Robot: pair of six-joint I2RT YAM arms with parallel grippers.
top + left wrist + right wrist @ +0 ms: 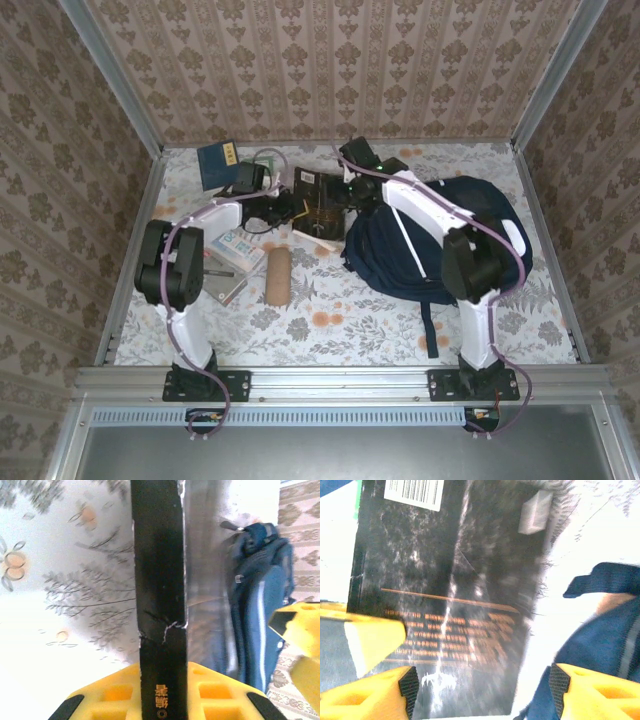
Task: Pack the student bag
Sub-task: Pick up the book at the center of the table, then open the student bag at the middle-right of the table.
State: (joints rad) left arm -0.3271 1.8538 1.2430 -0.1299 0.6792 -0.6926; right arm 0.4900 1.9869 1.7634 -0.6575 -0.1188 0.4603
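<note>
Bag [470, 215]: navy, white-striped, slumped on the floral table [330, 325] right of centre, partly under the right arm.

Book [318, 200]: black cover, orange print, white barcode label. Just left of the bag's upper corner, held by the left gripper.

Left gripper [162, 700]: reaching toward the bag from its left. Yellow fingers [105, 697] clenched on the book's narrow edge, one pad against each face.

Right gripper [480, 695]: above the bag's left edge. Jaws released and spread wide over the book's cover, with navy fabric behind the right-hand finger. Contact with the book not discernible.

Tube [278, 275]: brown, lying flat, left of the bag's lower half, apart from it.

Box [238, 248]: pale, printed, further left of the bag, beside the tube.

Blue book [217, 163]: flat, well left of the bag, near the back wall.
</note>
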